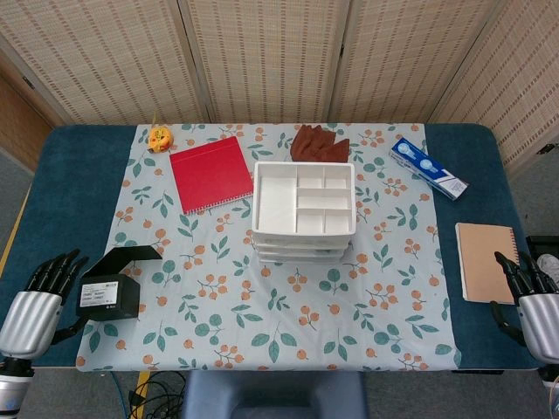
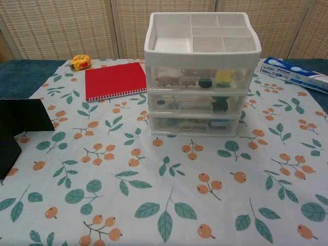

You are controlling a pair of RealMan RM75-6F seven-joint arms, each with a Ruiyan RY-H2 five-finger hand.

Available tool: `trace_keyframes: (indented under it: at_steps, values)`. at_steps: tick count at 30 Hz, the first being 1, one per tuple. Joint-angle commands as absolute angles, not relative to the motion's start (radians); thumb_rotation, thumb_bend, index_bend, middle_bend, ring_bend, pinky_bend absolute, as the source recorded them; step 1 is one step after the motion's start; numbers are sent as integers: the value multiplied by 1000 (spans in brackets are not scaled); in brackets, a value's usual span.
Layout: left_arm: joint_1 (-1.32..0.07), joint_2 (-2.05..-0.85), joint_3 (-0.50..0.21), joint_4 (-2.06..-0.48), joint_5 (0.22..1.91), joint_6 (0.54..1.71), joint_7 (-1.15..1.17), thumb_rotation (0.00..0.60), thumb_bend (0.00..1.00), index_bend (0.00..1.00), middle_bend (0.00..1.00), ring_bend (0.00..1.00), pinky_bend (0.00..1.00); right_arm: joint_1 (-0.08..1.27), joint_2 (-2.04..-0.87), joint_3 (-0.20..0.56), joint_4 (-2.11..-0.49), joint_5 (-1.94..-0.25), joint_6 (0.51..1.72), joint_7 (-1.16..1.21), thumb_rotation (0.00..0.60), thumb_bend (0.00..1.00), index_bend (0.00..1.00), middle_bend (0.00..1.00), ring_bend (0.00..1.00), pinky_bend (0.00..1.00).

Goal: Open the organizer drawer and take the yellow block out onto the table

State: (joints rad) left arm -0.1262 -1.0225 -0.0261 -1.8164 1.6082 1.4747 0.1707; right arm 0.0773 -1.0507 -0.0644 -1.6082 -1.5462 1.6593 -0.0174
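A white three-drawer organizer (image 1: 303, 212) (image 2: 202, 74) stands mid-table with all drawers closed and an empty divided tray on top. Through the clear front of the top drawer, at its right side, shows the yellow block (image 2: 224, 76). My left hand (image 1: 37, 298) is raised above the table's near left edge, fingers spread, holding nothing, far from the organizer. At the near right edge my right hand (image 1: 529, 295) is likewise open and empty, beside a tan notebook. Neither hand shows in the chest view.
A black box (image 1: 112, 284) (image 2: 18, 125) with its lid up sits near my left hand. A red notebook (image 1: 210, 173) (image 2: 115, 80), yellow tape measure (image 1: 160, 138) (image 2: 80, 62), brown gloves (image 1: 318, 144), blue-white box (image 1: 427, 168) (image 2: 293, 73) and tan notebook (image 1: 486, 261) lie around.
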Motion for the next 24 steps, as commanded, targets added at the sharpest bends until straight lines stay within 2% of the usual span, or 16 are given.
trace_keyframes:
  at_steps: [1, 16, 24]
  values:
    - [-127, -1024, -27, -1813, 1606, 1475, 169, 600, 196, 83, 63, 69, 110, 76, -1056, -57, -1605, -1555, 1649, -16, 600, 436, 0, 183, 92, 216]
    - [-120, -1028, -20, -1801, 1607, 1487, 152, 600, 196, 83, 63, 69, 110, 69, -1060, -36, -1620, -1600, 1616, -12, 600, 437, 0, 186, 92, 214]
    - [-114, -1027, -16, -1795, 1604, 1494, 147, 600, 196, 83, 63, 70, 110, 96, -1062, -49, -1654, -1639, 1547, 30, 600, 436, 0, 241, 122, 226]
